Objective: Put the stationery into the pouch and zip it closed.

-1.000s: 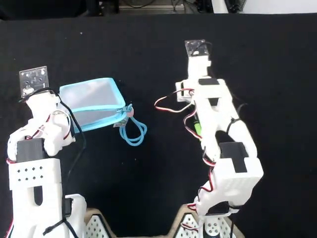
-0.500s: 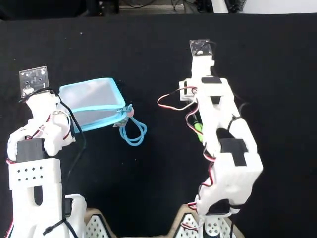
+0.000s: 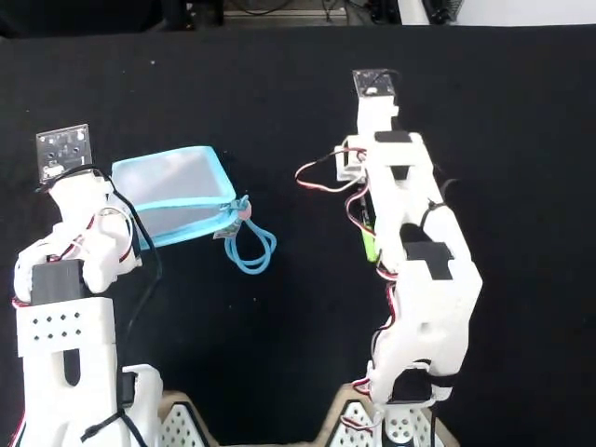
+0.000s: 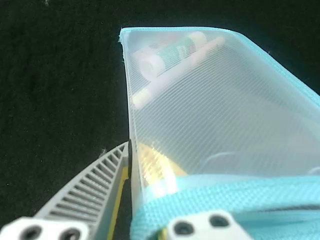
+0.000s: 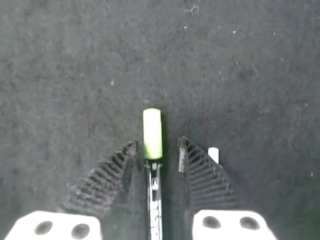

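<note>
On table [image 3: 279,93]: one pouch [image 3: 172,196], left gripper [image 4: 132,155] clamping | one pen [image 5: 152,132], right gripper [image 5: 157,144] agape

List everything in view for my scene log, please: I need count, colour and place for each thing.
pouch: one, light blue, see-through, on the table by the left arm
cord loop: one, blue, at the pouch's corner, lying on the table
stationery: at least two pieces, white and green, inside the pouch
pen: one, green-capped, on the table under the right arm
table: one, black
left gripper: one, white, jaws clamped on the pouch's edge
right gripper: one, white, jaws open astride the pen
</note>
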`<state>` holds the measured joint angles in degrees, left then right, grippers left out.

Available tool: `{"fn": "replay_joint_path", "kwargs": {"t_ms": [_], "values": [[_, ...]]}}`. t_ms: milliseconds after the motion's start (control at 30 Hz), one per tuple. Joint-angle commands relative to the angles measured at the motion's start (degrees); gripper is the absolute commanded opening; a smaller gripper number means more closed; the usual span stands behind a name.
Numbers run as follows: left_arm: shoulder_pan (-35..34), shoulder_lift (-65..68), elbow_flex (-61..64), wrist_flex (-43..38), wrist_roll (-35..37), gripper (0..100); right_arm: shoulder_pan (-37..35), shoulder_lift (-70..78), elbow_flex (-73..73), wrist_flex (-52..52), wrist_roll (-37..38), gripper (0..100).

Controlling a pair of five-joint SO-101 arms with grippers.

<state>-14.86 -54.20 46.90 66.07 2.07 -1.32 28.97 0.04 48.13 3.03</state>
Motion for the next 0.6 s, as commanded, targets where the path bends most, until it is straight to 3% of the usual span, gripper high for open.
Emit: {"fn": "replay_joint_path", "kwargs": {"t_ms": [0, 67, 267, 567], "values": [[-0.3, 0.0, 0.1, 0.1, 0.4, 4, -0.1, -0.2, -4.4, 3.4, 0.5, 7.4], [-0.3, 0.0, 0.1, 0.1, 0.4, 4, 0.0, -0.4, -4.7, 4.0, 0.5, 0.8], [-0.3, 0.0, 0.1, 0.1, 0.4, 4, -0.3, -0.6, -4.8, 7.7, 0.4, 1.0], [-0.4, 0.0, 0.1, 0.1, 0.4, 4, -8.2, -0.6, -6.6, 19.2, 0.0, 1.0]]}}
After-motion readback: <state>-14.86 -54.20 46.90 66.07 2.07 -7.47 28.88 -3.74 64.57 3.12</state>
